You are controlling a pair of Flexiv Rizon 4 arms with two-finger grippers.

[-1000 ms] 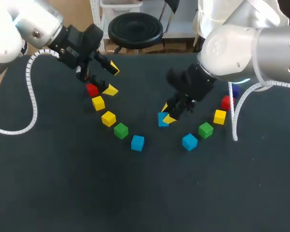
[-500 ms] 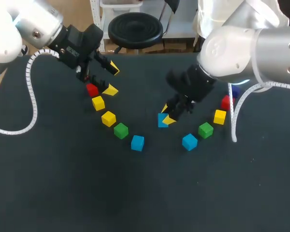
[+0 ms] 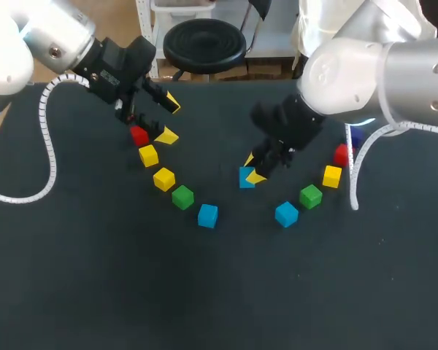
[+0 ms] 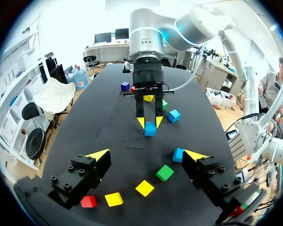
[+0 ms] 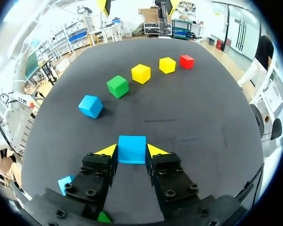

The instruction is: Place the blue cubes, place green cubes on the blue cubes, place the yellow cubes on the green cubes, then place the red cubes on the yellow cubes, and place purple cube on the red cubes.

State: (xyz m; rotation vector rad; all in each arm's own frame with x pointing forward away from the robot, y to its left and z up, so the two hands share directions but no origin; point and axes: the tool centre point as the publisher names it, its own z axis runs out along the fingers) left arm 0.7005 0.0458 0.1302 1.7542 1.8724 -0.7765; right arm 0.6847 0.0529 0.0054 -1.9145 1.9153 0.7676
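Blue cubes: three – left blue cube (image 3: pixel 207 215), middle blue cube (image 3: pixel 244 179), right blue cube (image 3: pixel 286 214).
Green cubes: two – left green cube (image 3: pixel 182 197), right green cube (image 3: pixel 310 195).
Yellow cubes: three – far yellow cube (image 3: pixel 148 154) and near yellow cube (image 3: pixel 163 179) on the left, right yellow cube (image 3: pixel 332 176).
Red cubes: two – left red cube (image 3: pixel 139 135), right red cube (image 3: pixel 342 154).
Purple cube (image 3: pixel 355 136): one, far on the right.
Cubes in all: eleven.
Grippers: two – left gripper (image 3: pixel 169 119), right gripper (image 3: pixel 252 169).

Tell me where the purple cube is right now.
In the head view the purple cube sits on the right side of the table, toward its far edge. It lies just behind the red cube, at the end of the right-hand row of cubes.
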